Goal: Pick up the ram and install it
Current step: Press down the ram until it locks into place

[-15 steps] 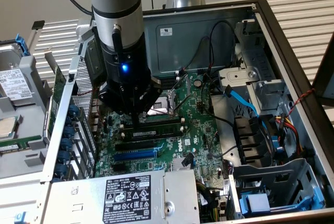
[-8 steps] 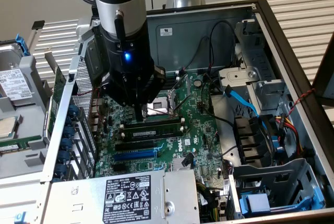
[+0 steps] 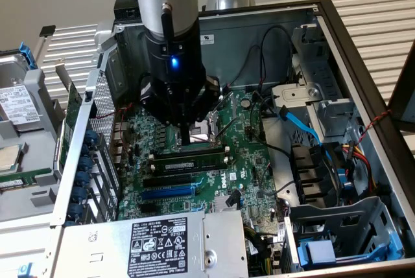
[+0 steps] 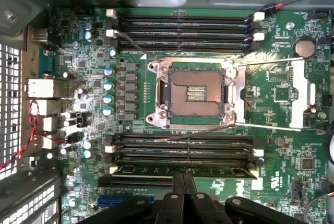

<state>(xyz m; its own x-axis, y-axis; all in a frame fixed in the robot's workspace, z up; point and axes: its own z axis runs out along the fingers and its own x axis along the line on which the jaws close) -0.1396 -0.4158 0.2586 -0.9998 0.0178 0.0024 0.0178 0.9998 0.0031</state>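
Access to the motherboard (image 3: 246,161) is from above, through the open case. The power supply (image 3: 162,245), drive cage (image 3: 337,226) and loose cables (image 3: 285,122) crowd the edges.

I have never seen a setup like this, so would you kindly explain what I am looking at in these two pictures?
This is an open desktop computer case with a robot arm reaching into it. The exterior view comes from a camera off the arm; the wrist view comes from a camera on the arm itself, looking straight down. The dark tool at the arm's end is the gripper, its fingers shut together. On the green motherboard you can see the square metal processor socket and rows of long memory slots. The ram, a thin green stick, sits in a slot just under the gripper's tip, which appears to hover above it rather than touch it.
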